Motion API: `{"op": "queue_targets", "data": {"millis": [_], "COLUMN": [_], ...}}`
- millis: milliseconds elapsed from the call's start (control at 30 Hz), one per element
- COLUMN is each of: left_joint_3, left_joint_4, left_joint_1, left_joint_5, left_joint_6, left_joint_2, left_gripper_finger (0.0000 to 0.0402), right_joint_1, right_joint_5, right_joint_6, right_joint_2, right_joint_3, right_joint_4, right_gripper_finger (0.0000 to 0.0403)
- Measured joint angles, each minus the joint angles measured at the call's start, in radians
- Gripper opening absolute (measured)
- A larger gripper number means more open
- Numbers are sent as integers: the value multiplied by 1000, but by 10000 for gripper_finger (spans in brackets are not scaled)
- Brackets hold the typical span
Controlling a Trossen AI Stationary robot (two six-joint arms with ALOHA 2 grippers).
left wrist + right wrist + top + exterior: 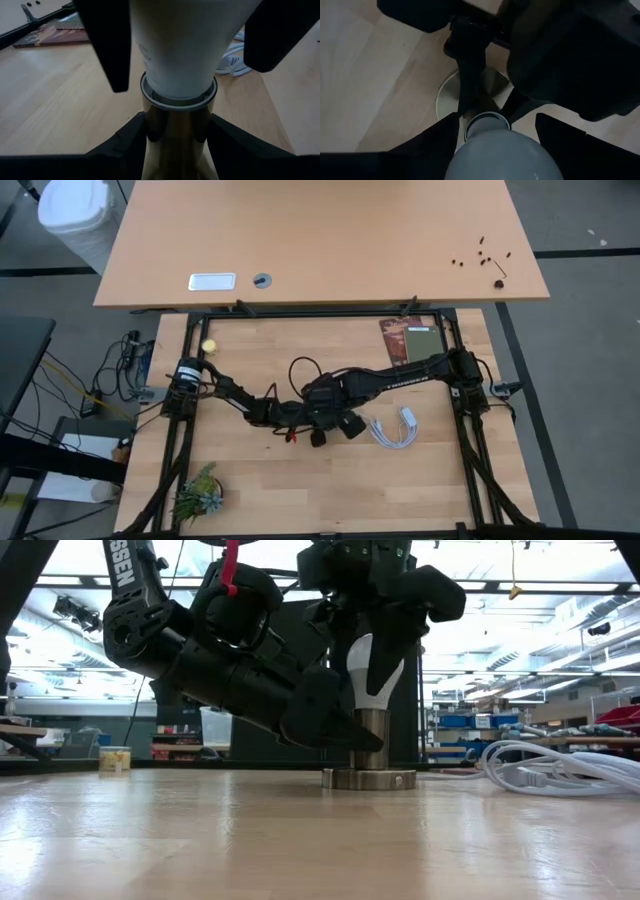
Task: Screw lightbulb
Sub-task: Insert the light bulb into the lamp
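Observation:
The white lightbulb (372, 665) stands upright with its base in the metal socket (370, 745). The socket's round flat foot (368, 778) rests on the wooden table. In the high view the arms hide both. My left gripper (335, 730) reaches in low from the table's left and is shut on the socket's post. My right gripper (502, 150) hangs over the bulb, pointing steeply down, and is part open around the bulb (502, 157). My left gripper pinches the socket's upright post (175, 132) between its two fingers, just under the collar. The fingers come nearly level from the table's left, slanting slightly down. The socket stands upright on its foot. My right gripper has the bulb's rounded white body (150, 55) between its two fingers (112, 45), one on each side. The fingers come from above, pointing down. The bulb stands upright, its base in the socket's collar (177, 97).
A white plug with coiled cord (395, 425) lies just right of the grippers. A book (405, 338) lies at the far right, a small yellow jar (209, 345) at the far left, a small plant (200, 495) at the near left.

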Motion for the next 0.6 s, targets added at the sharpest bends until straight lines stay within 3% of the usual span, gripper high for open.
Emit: {"op": "queue_targets", "data": {"millis": [233, 600], "left_joint_3": [0, 0], "left_joint_4": [0, -1], "left_joint_1": [0, 0], "left_joint_5": [-1, -7], "left_joint_6": [-1, -4], "left_joint_2": [0, 0], "left_gripper_finger": [184, 184], "right_joint_1": [-9, -32], "right_joint_5": [4, 60], "right_joint_6": [120, 737], "right_joint_2": [0, 0], "right_joint_3": [0, 0], "right_joint_4": [3, 20], "right_gripper_finger": [256, 268]}}
